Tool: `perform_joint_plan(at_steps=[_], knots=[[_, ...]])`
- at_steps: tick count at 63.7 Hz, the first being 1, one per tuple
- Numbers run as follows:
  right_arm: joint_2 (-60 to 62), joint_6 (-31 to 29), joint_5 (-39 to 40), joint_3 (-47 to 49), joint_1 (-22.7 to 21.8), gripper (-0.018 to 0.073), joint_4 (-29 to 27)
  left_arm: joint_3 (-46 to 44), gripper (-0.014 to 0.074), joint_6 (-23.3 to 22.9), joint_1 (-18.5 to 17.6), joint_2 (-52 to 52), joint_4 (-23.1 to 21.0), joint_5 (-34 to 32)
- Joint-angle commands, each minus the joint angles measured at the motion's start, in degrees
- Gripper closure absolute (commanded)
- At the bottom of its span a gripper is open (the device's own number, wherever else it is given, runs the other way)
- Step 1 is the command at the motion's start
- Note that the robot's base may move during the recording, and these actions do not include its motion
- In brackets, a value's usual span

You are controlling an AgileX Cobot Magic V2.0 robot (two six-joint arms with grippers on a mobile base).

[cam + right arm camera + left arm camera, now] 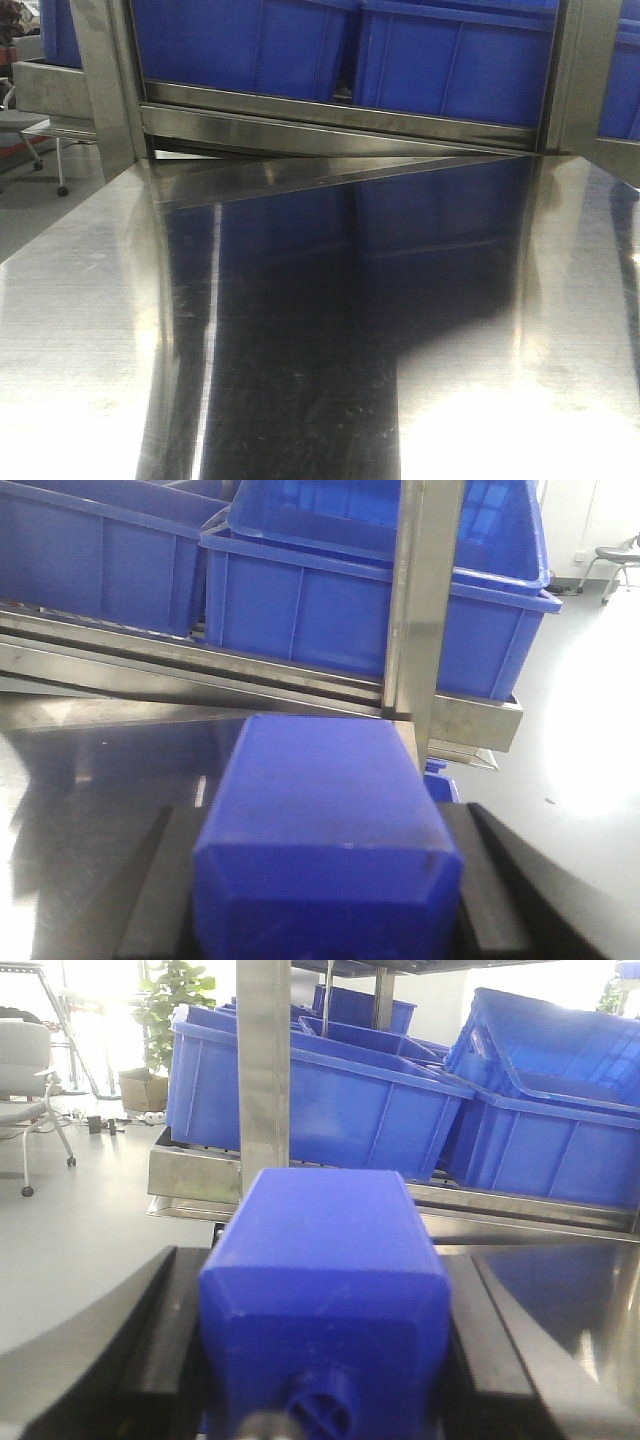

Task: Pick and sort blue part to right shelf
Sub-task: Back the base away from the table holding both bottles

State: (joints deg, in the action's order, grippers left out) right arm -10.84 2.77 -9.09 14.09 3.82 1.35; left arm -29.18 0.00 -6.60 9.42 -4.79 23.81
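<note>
Blue part [325,830] held in my right fingers [160,900], twin [325,1290] in left fingers [150,1360]; transport step, next: reach right shelf [300,675].

The shiny metal table [80,300] works like a mirror. White glare sits on its left side and at the bottom right. A wide dark stripe runs down the middle, tinted blue by the blue bins [440,60].

In the left wrist view strong daylight comes from the top left. The spot behind the plant [175,1000] is washed out white and the floor [80,1230] looks pale. The blue part [325,1290] is very close and soft at its near edge.

In the right wrist view the floor [585,750] glows white at the right, and the other blue part [325,830] is a bit blurry
</note>
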Motion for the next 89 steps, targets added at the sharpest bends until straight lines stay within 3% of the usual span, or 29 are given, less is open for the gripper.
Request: perform_joint_plan(at_steps=[1, 89], knots=[[-0.4, -0.4, 5.1, 1.7, -0.3, 0.0163, 0.5, -1.5, 0.021, 0.0, 0.0, 0.7, -0.3, -5.0], [-0.4, -0.4, 5.1, 1.7, -0.3, 0.0163, 0.5, -1.5, 0.021, 0.0, 0.0, 0.7, -0.3, -5.0]])
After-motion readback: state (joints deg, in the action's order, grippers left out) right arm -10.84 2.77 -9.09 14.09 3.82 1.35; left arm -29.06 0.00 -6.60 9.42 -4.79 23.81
